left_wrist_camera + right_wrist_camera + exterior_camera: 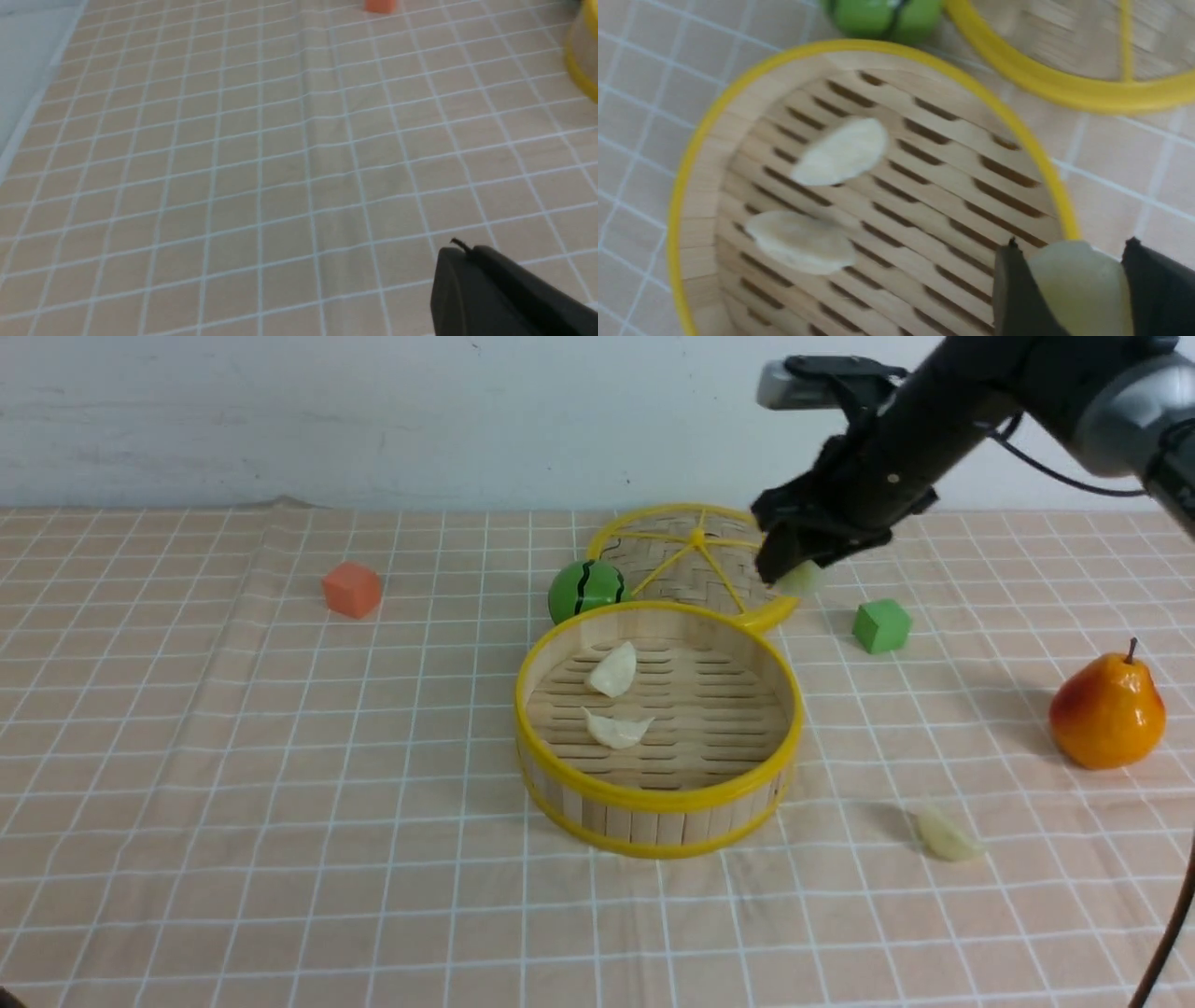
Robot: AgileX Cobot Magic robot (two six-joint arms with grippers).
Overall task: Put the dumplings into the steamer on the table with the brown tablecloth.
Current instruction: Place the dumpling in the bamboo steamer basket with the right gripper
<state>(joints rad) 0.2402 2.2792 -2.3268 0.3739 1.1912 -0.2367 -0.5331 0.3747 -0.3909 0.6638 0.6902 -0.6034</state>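
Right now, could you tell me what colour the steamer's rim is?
Yellow; the steamer's rim shows best in the front view.

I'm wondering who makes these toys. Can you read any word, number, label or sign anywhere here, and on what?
None: no writing shows in any view. The steamer, green ball, orange cube, green cube, pear and tablecloth bear no marks; the ball's black stripe is only pattern.

The brown tablecloth [187, 756] carries the steamer [653, 821] mid-table, a woven lid [681, 579] and striped green ball [585, 590] just behind it, an orange cube [352, 589] left, and a green cube [880, 625], pear [1107, 709] and one dumpling [948, 835] right.
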